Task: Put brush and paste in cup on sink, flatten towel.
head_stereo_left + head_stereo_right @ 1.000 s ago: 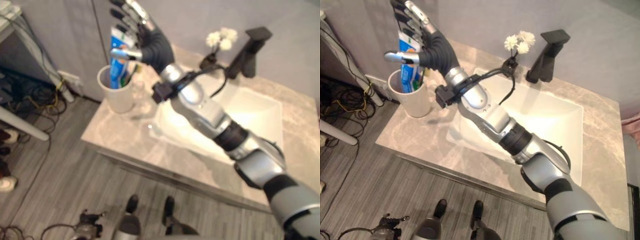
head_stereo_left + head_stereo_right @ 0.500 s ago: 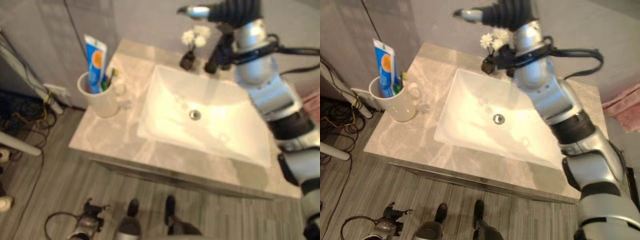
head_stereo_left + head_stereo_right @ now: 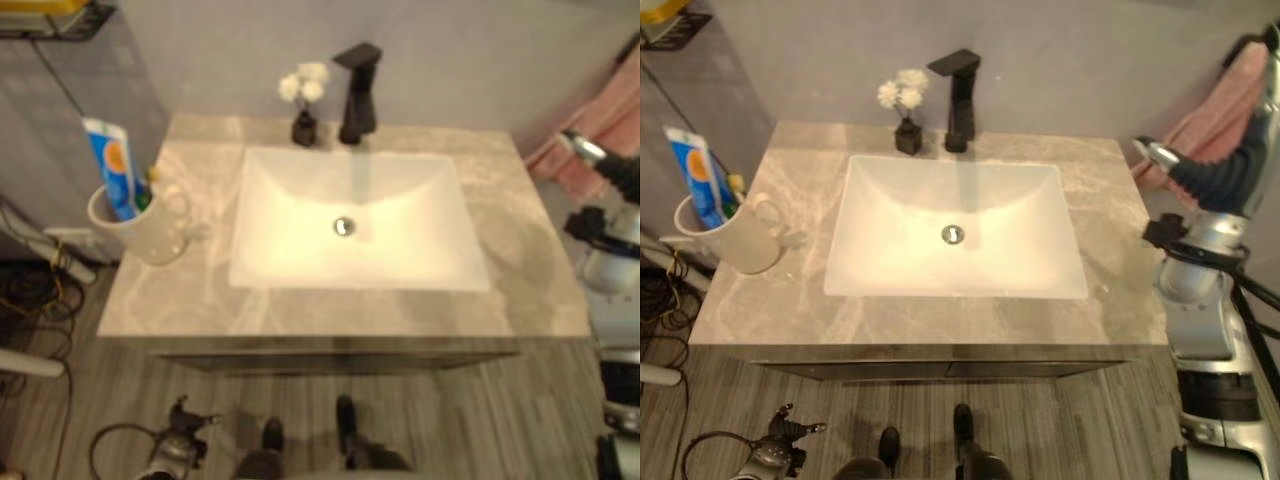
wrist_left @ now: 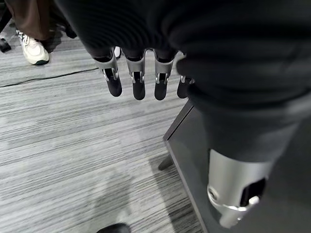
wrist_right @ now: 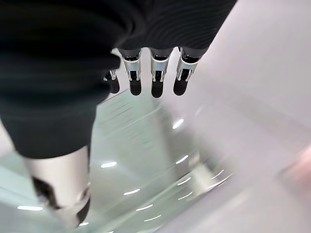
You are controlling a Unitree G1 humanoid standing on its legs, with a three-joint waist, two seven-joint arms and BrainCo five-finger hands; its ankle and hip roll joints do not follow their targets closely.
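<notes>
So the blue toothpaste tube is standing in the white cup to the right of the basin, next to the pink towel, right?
Not quite. The blue toothpaste tube does stand in the white cup, but to the left of the white basin, as the right eye view shows. The pink towel hangs on the far right.

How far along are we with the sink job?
Done: toothpaste and brush stand in the cup on the counter. In hand: nothing; the right hand, open, is beside the pink towel. Left: flattening that towel, which hangs bunched.
</notes>
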